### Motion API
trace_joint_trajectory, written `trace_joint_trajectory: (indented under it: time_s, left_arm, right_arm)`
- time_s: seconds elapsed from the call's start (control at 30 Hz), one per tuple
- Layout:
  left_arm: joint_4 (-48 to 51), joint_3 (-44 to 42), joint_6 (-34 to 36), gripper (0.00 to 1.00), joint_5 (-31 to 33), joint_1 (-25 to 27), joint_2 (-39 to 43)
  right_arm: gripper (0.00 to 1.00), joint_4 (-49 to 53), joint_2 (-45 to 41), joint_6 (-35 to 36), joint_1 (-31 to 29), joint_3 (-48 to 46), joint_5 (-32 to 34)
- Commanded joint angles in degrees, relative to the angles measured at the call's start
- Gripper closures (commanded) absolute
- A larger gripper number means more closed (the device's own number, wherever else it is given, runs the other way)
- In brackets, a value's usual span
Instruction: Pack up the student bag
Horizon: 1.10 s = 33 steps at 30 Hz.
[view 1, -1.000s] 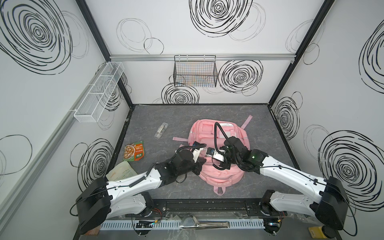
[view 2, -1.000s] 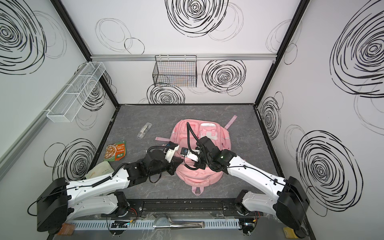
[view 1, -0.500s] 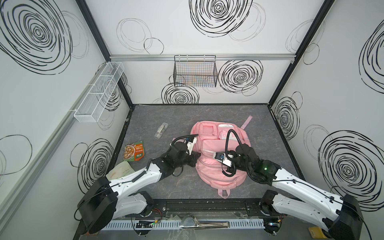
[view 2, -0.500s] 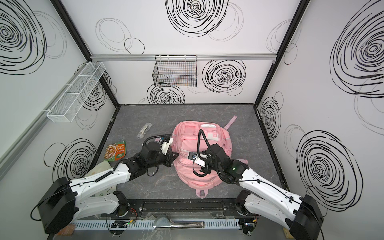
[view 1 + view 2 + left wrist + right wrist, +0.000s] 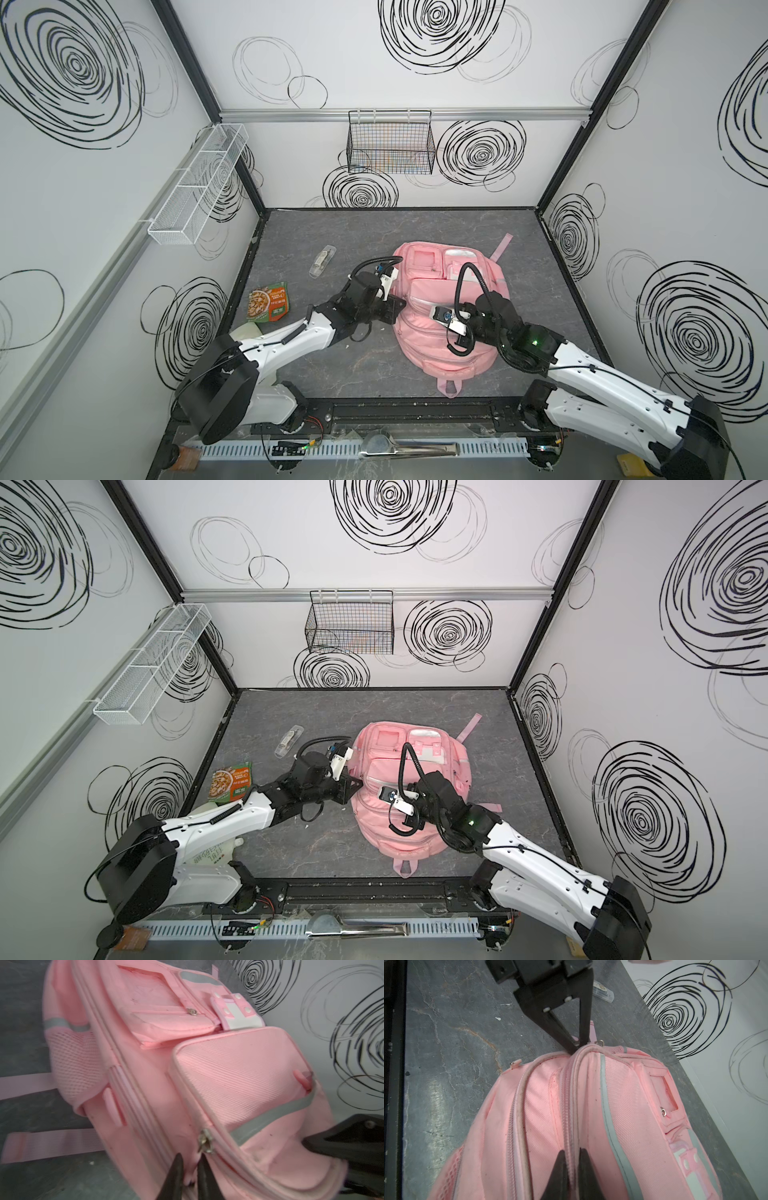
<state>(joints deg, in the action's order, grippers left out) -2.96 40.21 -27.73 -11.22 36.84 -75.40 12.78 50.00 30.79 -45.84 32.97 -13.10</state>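
Although both arms reach over it, the student bag lies flat and front-up on the grey marbled tabletop. It sits right of centre in both top views. Its top loop points toward the near rail and its buckled flap toward the back wall. One pink strap sticks out from the far corner.

The left gripper meets the bag's left side. In the left wrist view its jaws stand a little apart with pink fabric showing between them, just beside a metal zip slider. The bag's mesh side pocket shows beyond them. The right wrist view also shows this gripper, its fingers narrowing to a slim gap at the bag's edge.

The right gripper is over the middle of the bag. Its jaws are slightly parted and sit astride the raised zip seam. In both top views its fingertips are hidden under the wrist camera.

A green and orange snack packet lies near the table's left edge, well apart from the bag. A small clear packet lies farther back. A black wire basket hangs on the back wall and a white mesh shelf on the left wall.
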Motion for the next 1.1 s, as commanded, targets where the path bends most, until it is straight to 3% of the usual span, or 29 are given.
trace_joint_trajectory:
  time_s: [0.0, 0.1, 0.27, 0.4, 0.47, 0.57, 0.67, 1.07]
  left_arm:
    - [4.5, 2.6, 2.2, 0.55, 8.6, -4.3, 3.5]
    - [8.6, 4.6, 5.2, 0.39, 9.0, -8.3, 6.2]
    - [14.0, 8.5, 12.6, 0.22, 9.6, -18.9, 5.8]
    - [15.3, 10.6, 18.3, 0.19, 9.9, -26.7, -0.1]
    - [15.2, 11.4, 20.1, 0.18, 9.6, -29.9, -3.7]
    - [14.3, 13.1, 22.4, 0.17, 11.1, -32.6, -9.6]
    - [16.0, 16.7, 24.7, 0.17, 13.8, -33.9, -15.2]
    - [16.2, 29.5, 29.2, 0.15, 18.9, -35.9, -30.6]
  right_arm:
    - [0.43, -6.6, -1.8, -0.7, -0.7, 1.8, -1.5]
    - [0.35, -12.4, -4.2, -3.1, -0.7, 0.5, -0.9]
    - [0.32, -18.0, -6.9, -4.8, -0.6, 0.4, -1.6]
    - [0.32, -19.1, -6.3, -5.2, -0.6, 1.3, -3.7]
    - [0.33, -21.5, -5.5, -8.7, -0.7, 1.6, -5.5]
    - [0.34, -24.4, -4.7, -12.2, -1.0, 1.3, -12.9]
    - [0.35, -26.2, -4.3, -15.4, -2.6, 0.6, -15.8]
    - [0.36, -23.2, -5.5, -14.0, -7.3, 0.8, -12.4]
